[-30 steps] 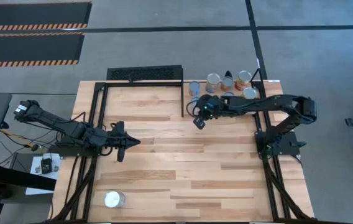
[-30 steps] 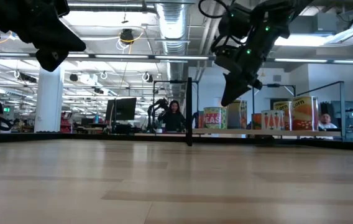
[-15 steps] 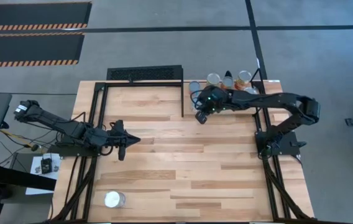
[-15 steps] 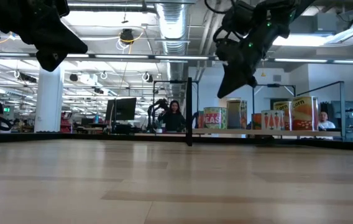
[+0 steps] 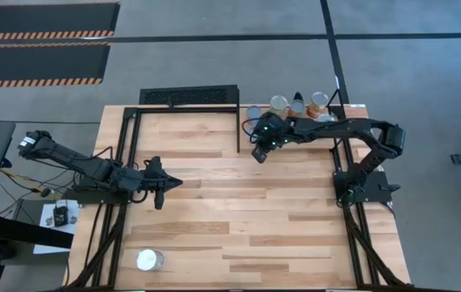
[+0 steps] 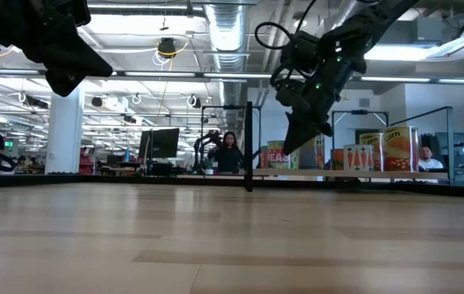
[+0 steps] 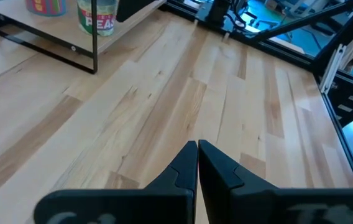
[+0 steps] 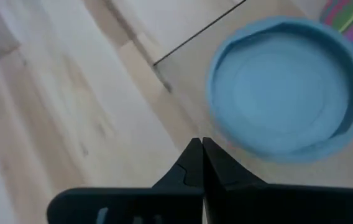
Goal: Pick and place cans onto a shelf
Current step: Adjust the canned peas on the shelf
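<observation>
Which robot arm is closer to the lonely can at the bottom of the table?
The left one. The left pincer hovers just up the table from the lone can, fingers shut. The right pincer is far across, by the shelf.

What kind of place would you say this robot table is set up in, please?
Probably a large open lab or industrial workspace: exposed ceiling ducts and strip lights overhead, a desk monitor and seated people beyond the table, and striped floor mats on a grey concrete floor.
</observation>
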Available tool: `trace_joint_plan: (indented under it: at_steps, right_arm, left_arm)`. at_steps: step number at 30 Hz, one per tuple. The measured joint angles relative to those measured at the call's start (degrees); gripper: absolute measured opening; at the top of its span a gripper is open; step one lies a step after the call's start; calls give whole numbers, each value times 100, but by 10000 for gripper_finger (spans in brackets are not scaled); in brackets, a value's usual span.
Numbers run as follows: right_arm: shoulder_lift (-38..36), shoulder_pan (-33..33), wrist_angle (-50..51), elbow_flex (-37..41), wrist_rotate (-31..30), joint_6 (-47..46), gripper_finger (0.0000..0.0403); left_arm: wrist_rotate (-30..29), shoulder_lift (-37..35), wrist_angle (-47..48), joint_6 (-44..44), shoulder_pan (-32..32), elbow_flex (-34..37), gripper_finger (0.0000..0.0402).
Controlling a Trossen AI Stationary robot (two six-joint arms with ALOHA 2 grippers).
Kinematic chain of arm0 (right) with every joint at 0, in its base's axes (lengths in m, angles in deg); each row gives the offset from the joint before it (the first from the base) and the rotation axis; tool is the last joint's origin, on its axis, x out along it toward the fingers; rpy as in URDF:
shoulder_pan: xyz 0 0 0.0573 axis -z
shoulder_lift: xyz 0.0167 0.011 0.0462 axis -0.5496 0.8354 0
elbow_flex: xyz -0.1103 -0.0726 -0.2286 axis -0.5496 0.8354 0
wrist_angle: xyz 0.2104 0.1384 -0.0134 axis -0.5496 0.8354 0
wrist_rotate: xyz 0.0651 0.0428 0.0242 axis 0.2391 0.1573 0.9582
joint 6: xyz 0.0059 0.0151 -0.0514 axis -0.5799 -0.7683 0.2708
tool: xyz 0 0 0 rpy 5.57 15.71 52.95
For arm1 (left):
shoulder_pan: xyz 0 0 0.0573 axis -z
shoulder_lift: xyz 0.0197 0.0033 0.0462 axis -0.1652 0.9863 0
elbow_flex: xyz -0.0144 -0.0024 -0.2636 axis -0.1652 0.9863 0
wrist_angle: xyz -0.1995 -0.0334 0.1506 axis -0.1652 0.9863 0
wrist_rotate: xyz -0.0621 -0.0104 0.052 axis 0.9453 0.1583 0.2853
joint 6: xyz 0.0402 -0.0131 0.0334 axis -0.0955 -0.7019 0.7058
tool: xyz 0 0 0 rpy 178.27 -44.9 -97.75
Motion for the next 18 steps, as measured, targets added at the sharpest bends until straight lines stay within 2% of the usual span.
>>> trace_joint_plan:
  at_steps: [18]
  right_arm:
    - [284, 237, -507, 0, -384, -206, 10]
  left_arm:
    - [-102, 0, 63, 2, -1, 0, 0]
